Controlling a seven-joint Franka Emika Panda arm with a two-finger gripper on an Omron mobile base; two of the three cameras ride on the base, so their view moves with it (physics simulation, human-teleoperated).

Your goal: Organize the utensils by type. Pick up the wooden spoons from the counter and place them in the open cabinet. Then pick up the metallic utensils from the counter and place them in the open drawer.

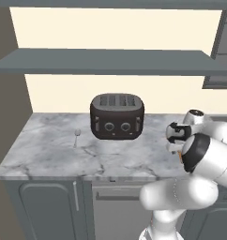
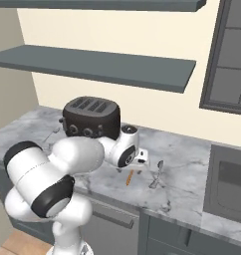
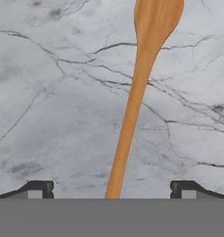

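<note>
Near the counter's (image 2: 192,164) front edge, a wooden spoon (image 3: 134,99) lies flat on the marble, its handle running between the gripper's (image 3: 111,190) widely spread fingertips, apart from both. Just beside it rests a metal spoon (image 2: 156,175); another (image 1: 77,136) sits left of the toaster (image 1: 117,115)

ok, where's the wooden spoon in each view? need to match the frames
Left base view: only a small bit of the wooden spoon shows, just below the gripper; the arm covers most of that stretch of counter.
Right base view: wooden spoon pokes out just below the gripper, left of a metal spoon.
Hand view: wooden spoon runs up the centre between the open fingertips.
Shared landmark: the toaster in both base views.
</note>
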